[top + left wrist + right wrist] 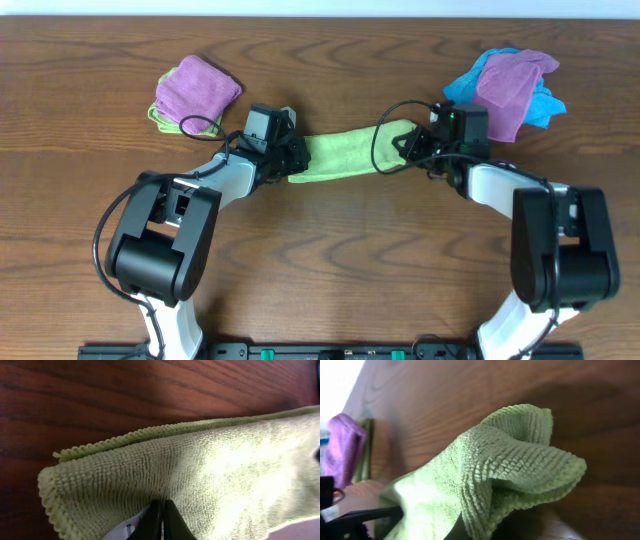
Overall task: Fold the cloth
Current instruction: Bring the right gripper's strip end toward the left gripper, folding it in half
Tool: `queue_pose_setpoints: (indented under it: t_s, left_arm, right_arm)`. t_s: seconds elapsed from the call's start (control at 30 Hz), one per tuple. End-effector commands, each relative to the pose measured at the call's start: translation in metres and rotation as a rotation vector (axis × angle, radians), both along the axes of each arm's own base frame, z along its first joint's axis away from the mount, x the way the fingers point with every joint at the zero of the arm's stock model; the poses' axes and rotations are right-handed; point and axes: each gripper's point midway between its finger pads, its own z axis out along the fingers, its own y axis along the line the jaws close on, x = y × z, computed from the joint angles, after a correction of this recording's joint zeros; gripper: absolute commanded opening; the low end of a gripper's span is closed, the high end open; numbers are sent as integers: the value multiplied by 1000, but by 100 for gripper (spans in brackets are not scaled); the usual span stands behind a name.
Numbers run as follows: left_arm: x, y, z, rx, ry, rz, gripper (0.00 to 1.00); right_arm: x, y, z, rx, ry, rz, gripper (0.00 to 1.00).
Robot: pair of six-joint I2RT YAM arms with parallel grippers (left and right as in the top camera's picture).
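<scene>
**Position of the task's thing.** We find the cloth (pixel 345 152) at the centre of the overhead frame. It is drawn into a narrow band between the two grippers and appears to be lying on the table (pixel 330 260). Its long axis runs across the frame, with the left end slightly lower and the right end slightly higher.

**Gripper state.**
- **Left gripper (pixel 290 163):** it is at the band's left end. In the left wrist view its fingers (pixel 155 519) are pinched together on the cloth's edge, beside a small white tag (pixel 125 531).
- **Right gripper (pixel 405 143):** it is at the band's right end. In the right wrist view the fingers are buried under a bunched corner that stands clear of the wood, so we judge it to be clamped on the cloth.

**Governing relation.** Each arm has one end of the long axis, so neither is nearer to the cloth than the other. In our judgement the coming move depends on bringing one end along this axis towards the other.

**Count.**
- One lime-green cloth is between the grippers.
- There are two purple cloths, one at upper left (pixel 195 85) and one at upper right (pixel 515 85).
- One blue cloth (pixel 462 88) lies beneath the right-hand purple one.
- One green edge (pixel 160 116) shows beneath the left-hand purple one.
- There are two arms and two grippers.
</scene>
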Motion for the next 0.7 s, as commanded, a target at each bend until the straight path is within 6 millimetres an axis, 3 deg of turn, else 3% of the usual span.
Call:
queue_pose_setpoints:
  t_s: [0.0, 0.17, 0.4, 0.67]
  left_arm:
    - [4, 3, -3, 26, -7, 1, 6]
    - [12, 0, 6, 15, -31, -1, 6]
    - [21, -3, 14, 7, -54, 0, 6]
    - [17, -2, 12, 16, -27, -1, 5]
  right_arm:
    - [2, 7, 35, -7, -110, 58, 1]
    - [-2, 27, 54, -10, -162, 111, 1]
    - [-12, 65, 57, -31, -190, 202, 1]
    - [-17, 103, 63, -79, -228, 247, 1]
